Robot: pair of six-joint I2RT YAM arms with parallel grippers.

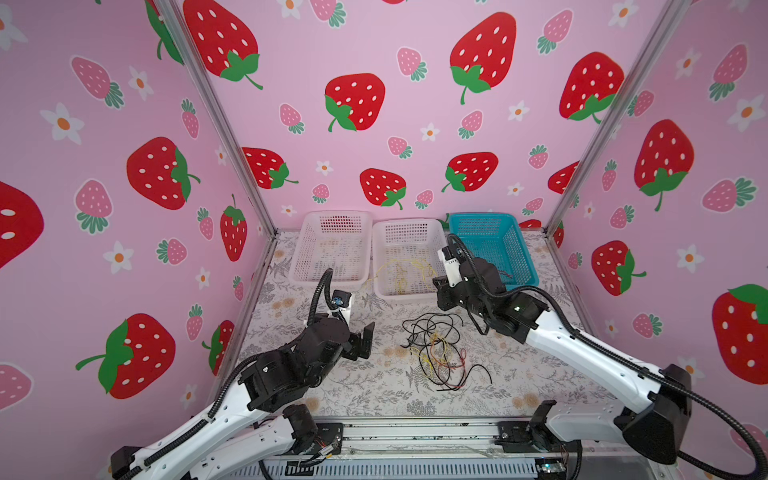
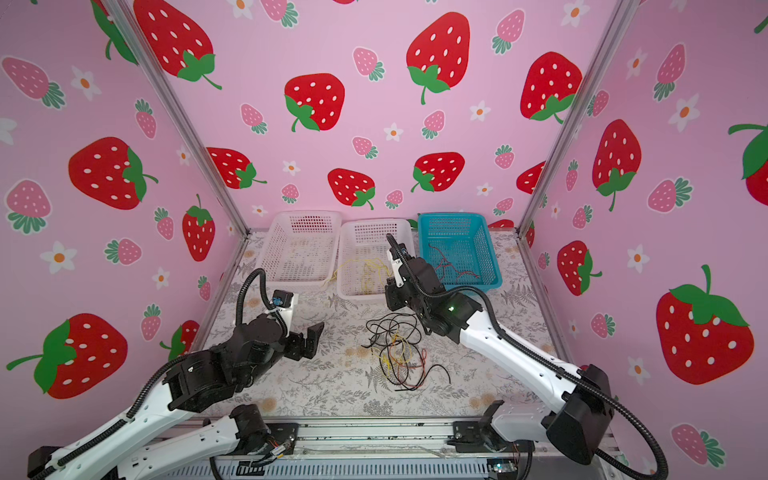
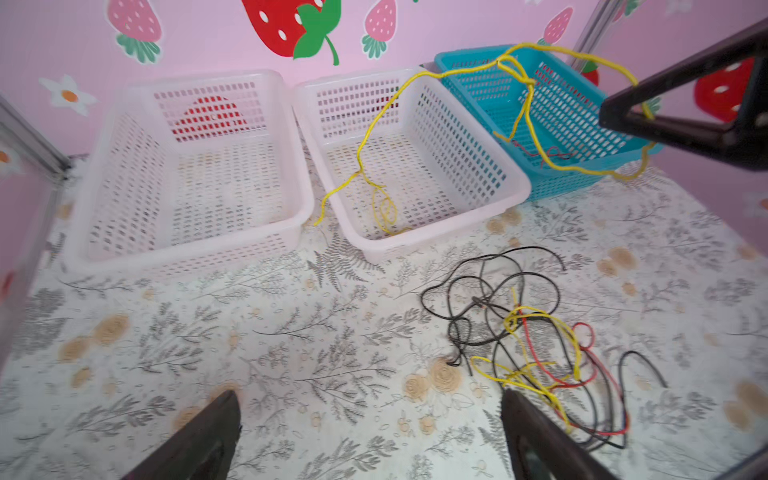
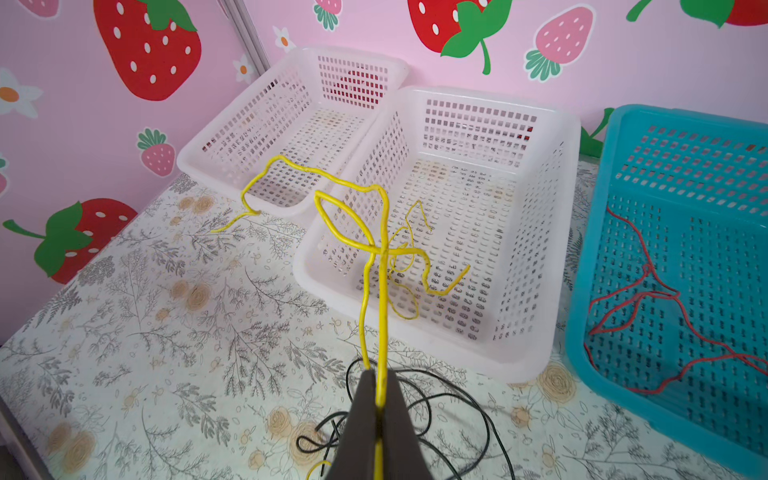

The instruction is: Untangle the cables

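Right claw: my right claw (image 4: 376,382) is clenched on a thin yellow cable (image 4: 382,266), two strands of it pinched between the dark fingers (image 4: 360,419).
Right claw's place: raised above the cloth, just in front of the near right corner of the middle white perforated plastic basket (image 1: 380,257).
Yellow cable: from my grip it arches out over that middle basket. One end drops over the basket's left rim and reaches the floral tablecloth (image 1: 353,386) in the gap beside the left white perforated plastic basket (image 1: 301,253). Other loops sag into the middle basket (a finer yellow strand lies on its floor, and I cannot tell whether it is the same cable).
Left claw: my left claw (image 3: 370,403) is released, jaws spread wide with nothing between them. It hangs high over the cloth, to the left of the pile and apart from it.
Pile: the tangled heap of black, yellow and red cables (image 1: 436,353) lies on the cloth in front of the middle basket, between my two arms. Black loops make up its far side, yellow and red run through the nearer part, and one black end curls out to the right.
Blue basket: the blue perforated plastic basket (image 1: 482,216) stands rightmost in the row of three along the back wall. A thin red cable (image 4: 648,291) lies loose on its floor.
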